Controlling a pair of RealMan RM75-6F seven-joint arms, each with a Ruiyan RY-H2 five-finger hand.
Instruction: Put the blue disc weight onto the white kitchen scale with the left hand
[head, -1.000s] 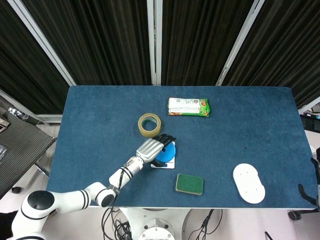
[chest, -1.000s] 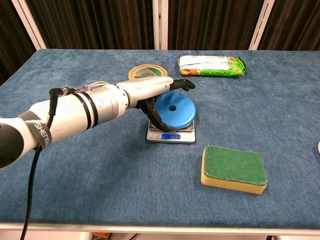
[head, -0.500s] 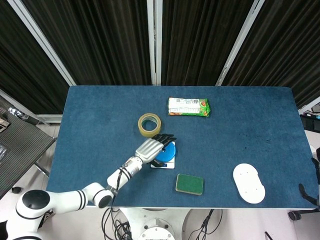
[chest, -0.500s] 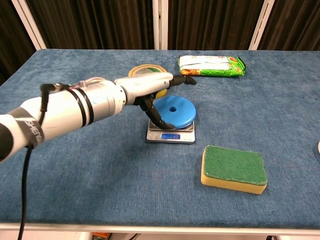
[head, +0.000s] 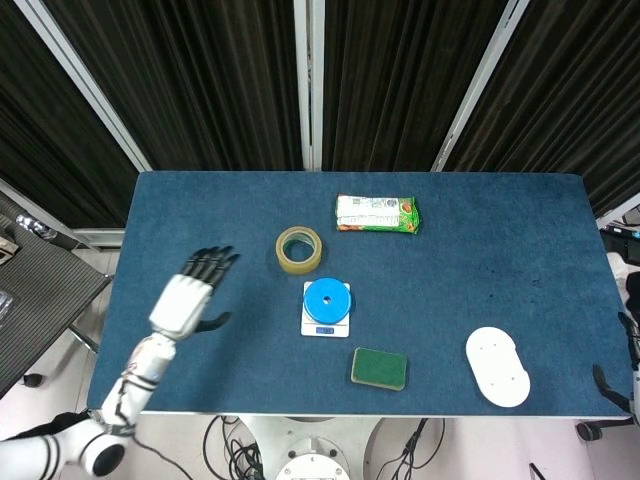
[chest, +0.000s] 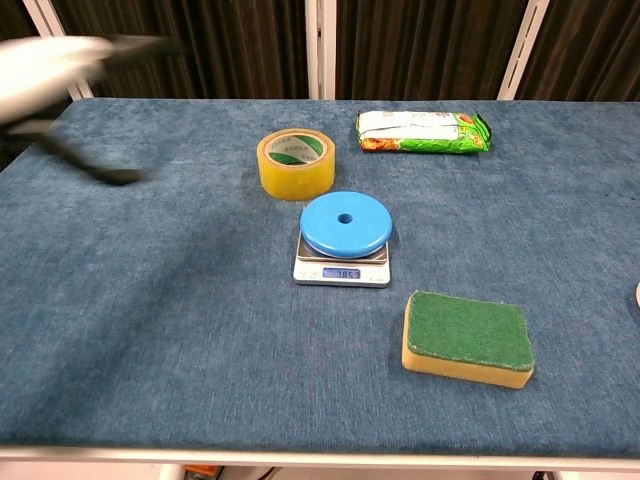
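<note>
The round blue disc weight (chest: 346, 222) with a centre hole sits flat on the small white kitchen scale (chest: 341, 267), whose display is lit, so the placing looks done and nothing appears left but to rest the arm. The robot's left hand (head: 187, 295) hangs over bare blue tabletop (head: 480, 250), fingers (head: 210, 260) spread and empty, well apart from the weight.

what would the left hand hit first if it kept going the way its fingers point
Probably nothing on the table. In the head view the left hand is open, its fingers aimed at the far edge of the table, passing left of the tape. That stretch looks free, though its height is unclear.
</note>
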